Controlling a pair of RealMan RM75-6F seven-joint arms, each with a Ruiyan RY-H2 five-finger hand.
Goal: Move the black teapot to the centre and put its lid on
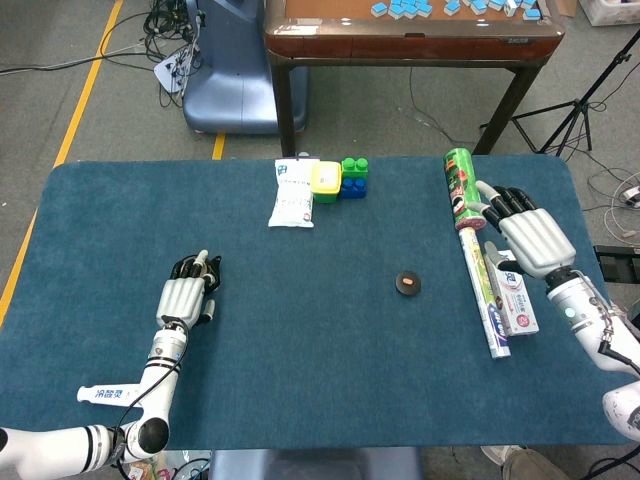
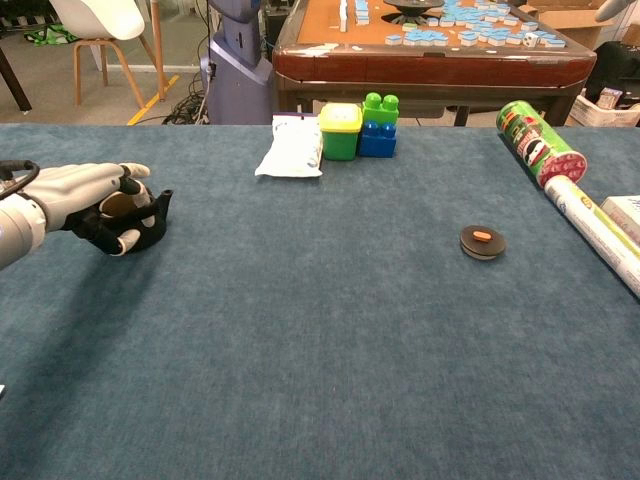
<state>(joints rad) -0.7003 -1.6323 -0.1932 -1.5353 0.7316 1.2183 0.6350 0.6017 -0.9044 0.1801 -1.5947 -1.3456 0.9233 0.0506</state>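
The black teapot [image 2: 150, 216] sits lidless at the left of the blue table, its spout pointing right. My left hand [image 2: 88, 194] lies over it, fingers curled around its body and rim. In the head view the left hand [image 1: 187, 296] hides most of the teapot [image 1: 196, 266]. The round black lid [image 1: 408, 283] with an orange knob lies right of centre, also visible as the lid [image 2: 482, 241] in the chest view. My right hand [image 1: 530, 237] hovers with spread fingers at the right edge, holding nothing; the chest view shows only a fingertip of it.
At the back centre stand a white packet [image 1: 292, 196], a yellow-lidded green tub [image 1: 325, 181] and green and blue blocks [image 1: 353, 178]. A green chips can [image 1: 460, 181], a long roll [image 1: 482, 296] and a toothpaste box [image 1: 513, 301] lie on the right.
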